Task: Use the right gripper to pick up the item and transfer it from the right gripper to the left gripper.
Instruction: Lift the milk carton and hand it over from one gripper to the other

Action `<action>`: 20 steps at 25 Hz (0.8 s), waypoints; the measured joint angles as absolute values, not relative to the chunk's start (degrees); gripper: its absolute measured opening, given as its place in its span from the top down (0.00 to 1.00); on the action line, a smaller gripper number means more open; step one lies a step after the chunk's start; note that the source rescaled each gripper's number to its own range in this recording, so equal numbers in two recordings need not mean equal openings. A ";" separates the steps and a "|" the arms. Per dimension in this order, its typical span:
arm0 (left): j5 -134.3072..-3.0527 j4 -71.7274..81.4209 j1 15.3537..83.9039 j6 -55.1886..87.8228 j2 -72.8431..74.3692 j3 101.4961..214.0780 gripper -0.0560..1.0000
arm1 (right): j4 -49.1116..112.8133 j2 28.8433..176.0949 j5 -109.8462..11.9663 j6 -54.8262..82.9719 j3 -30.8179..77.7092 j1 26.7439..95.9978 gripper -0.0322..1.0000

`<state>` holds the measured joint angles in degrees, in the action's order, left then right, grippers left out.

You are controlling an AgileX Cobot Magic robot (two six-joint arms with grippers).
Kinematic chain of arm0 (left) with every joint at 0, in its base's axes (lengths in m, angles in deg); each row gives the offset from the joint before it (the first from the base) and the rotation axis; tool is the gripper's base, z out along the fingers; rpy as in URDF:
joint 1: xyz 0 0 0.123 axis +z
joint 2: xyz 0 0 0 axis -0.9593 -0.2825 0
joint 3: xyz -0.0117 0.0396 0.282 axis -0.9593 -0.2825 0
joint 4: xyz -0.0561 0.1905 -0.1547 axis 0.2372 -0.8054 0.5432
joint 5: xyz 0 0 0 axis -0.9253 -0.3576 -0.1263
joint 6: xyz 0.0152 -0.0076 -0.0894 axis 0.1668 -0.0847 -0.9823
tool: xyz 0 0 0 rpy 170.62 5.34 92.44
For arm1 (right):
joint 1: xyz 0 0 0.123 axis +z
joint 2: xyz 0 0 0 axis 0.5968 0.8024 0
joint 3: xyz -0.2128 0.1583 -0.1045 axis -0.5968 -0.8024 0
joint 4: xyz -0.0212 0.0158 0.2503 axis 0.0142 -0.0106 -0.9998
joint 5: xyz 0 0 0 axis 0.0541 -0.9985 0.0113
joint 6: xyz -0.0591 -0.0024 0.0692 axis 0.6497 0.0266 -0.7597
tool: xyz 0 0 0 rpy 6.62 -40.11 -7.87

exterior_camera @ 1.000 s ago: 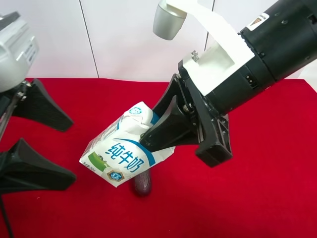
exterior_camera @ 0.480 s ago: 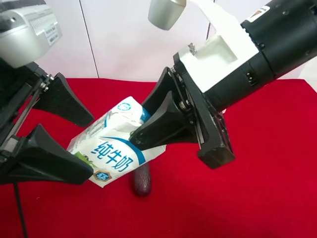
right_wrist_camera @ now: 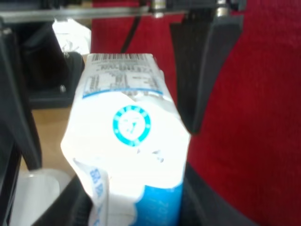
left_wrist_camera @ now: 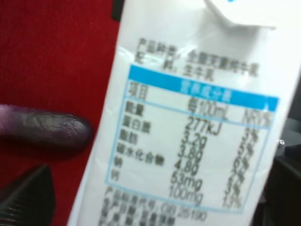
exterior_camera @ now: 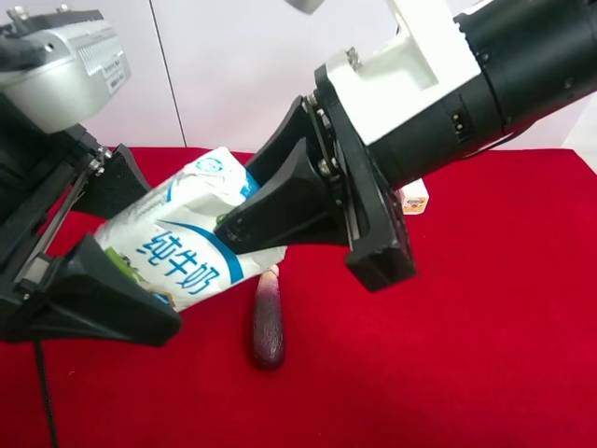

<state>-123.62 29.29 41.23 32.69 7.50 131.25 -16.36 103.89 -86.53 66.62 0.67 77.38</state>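
Exterior high view: a white gable-top milk carton (exterior_camera: 182, 247) with blue characters is held tilted in the air above the red cloth-covered table (exterior_camera: 485, 373), gable end uppermost.
Right gripper (exterior_camera: 244, 210): the black jaws on the white-bracketed arm are pinched on the carton's gable end, so that the base end is left free for the other arm.
Left gripper (exterior_camera: 149, 254): the black jaws under the grey box module are spread and set astride the carton's base end. In the right wrist view a strip of red is seen between one finger (right_wrist_camera: 202, 70) and the carton's side, so no grip is judged to be made yet.
Carton position: between the two grippers, clear of the table, carried by the right arm alone.
Step in hand: the handover is judged well along; the left jaws need to be shut before the right ones are released.
Bystanders: a purple eggplant (exterior_camera: 268, 322) lies on the cloth beneath the carton, and a small white box (exterior_camera: 413, 199) is partly hidden behind the right arm; neither is touched.
Risk: if release comes early, the carton could be dropped onto the eggplant.
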 joint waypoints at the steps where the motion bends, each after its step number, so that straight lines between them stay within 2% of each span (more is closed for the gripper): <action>1: -123.62 29.29 41.23 32.69 7.50 131.25 0.26 | -16.89 103.89 -86.22 66.88 0.67 77.38 0.96; 7: -123.52 29.29 41.23 33.11 7.50 131.25 0.51 | -18.11 103.89 -85.43 67.63 0.67 77.38 0.96; 8: -123.19 29.29 41.23 33.11 7.50 131.25 0.57 | -18.27 103.89 -85.43 67.63 0.67 77.38 0.96; 9: -122.90 29.15 41.23 33.16 7.50 131.25 0.67 | -18.27 103.89 -85.50 67.63 0.67 77.38 0.96; 10: -122.83 29.00 41.23 33.16 7.50 131.25 0.81 | -18.27 103.89 -85.69 67.63 0.67 77.38 0.96; 11: -122.90 28.95 41.23 33.30 7.50 131.25 0.87 | -18.27 103.89 -85.85 67.81 0.62 77.38 0.96; 20: -122.86 28.89 41.23 34.20 7.50 131.25 0.87 | -18.27 103.89 -85.80 68.07 0.62 77.38 0.96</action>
